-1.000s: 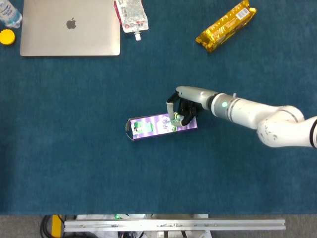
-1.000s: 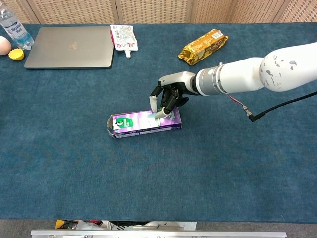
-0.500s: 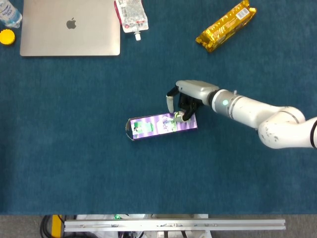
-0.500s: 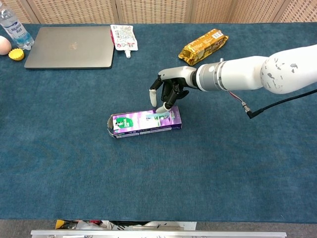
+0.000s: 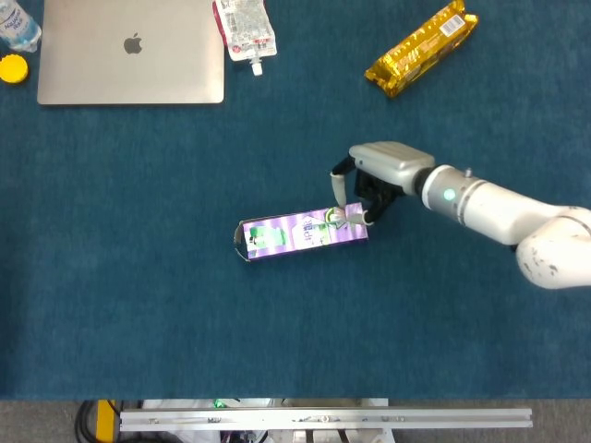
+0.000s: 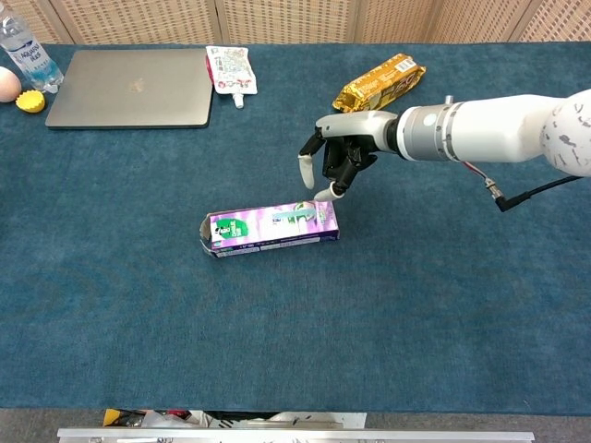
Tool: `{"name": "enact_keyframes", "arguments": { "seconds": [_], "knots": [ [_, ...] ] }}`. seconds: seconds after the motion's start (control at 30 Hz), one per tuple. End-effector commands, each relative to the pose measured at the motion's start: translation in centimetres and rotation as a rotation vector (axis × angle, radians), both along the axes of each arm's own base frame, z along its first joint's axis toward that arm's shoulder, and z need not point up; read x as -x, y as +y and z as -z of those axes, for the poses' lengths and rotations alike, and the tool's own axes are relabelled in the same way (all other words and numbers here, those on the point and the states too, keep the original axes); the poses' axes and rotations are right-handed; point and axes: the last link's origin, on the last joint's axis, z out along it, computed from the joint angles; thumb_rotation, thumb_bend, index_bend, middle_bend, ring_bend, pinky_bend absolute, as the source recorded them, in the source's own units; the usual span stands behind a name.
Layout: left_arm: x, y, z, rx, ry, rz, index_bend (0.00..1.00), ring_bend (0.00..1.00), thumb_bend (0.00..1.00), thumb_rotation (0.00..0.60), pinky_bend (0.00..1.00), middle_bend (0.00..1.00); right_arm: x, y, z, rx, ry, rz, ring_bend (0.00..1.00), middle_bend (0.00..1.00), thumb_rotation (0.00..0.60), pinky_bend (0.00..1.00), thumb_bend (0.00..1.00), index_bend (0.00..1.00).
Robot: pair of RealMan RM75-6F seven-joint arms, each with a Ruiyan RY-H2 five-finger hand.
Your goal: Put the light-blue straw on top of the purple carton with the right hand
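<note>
The purple carton point(image 5: 277, 237) point(image 6: 254, 231) lies on its side in the middle of the blue table. The light-blue straw point(image 5: 325, 218) point(image 6: 292, 214) lies on the carton's top face near its right end. My right hand point(image 5: 365, 189) point(image 6: 337, 157) hovers just above and to the right of that end, holding nothing, with the thumb spread from the fingers. One fingertip point(image 6: 323, 194) hangs close over the carton's right edge; I cannot tell whether it touches. My left hand shows in neither view.
A laptop point(image 5: 129, 51) sits at the back left with a white pouch point(image 5: 245, 28) beside it. A gold snack pack point(image 5: 420, 48) lies at the back right. A bottle point(image 6: 23, 55), a yellow cap point(image 5: 13, 67) and an egg point(image 6: 7, 85) occupy the far left corner.
My right hand has let go of the straw, lifted off the carton and drawn back to the right. The straw stays lying on the carton.
</note>
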Motion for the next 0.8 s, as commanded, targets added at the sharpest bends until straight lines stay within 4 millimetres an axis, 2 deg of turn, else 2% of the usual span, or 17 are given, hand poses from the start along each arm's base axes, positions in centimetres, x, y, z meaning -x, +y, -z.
{"name": "enact_keyframes", "arguments": {
  "seconds": [0.03,0.07,0.17,0.8],
  "knots": [
    [0.1,0.0,0.0,0.0,-0.001,-0.003,0.22,0.15,0.26,0.6,0.15,0.14,0.4,0.8,-0.3,-0.02,0.029,-0.029,1.0,1.0,0.6,1.0,0.31,0.55],
    [0.1,0.0,0.0,-0.001,0.0,-0.004,0.22,0.15,0.26,0.6,0.15,0.14,0.4,1.0,-0.3,-0.026,0.034,-0.037,1.0,1.0,0.6,1.0,0.35,0.55],
    [0.0,0.0,0.1,0.0,-0.001,0.0,0.22,0.15,0.26,0.6,0.15,0.14,0.4,1.4,-0.1,-0.042,0.044,-0.047,1.0,1.0,0.6,1.0,0.39,0.54],
    [0.4,-0.6,-0.4,-0.019,-0.006,-0.013,0.22,0.15,0.26,0.6,0.15,0.14,-0.7,1.3,1.4,-0.062,0.079,-0.082,1.0,1.0,0.6,1.0,0.39,0.53]
  ]
}}
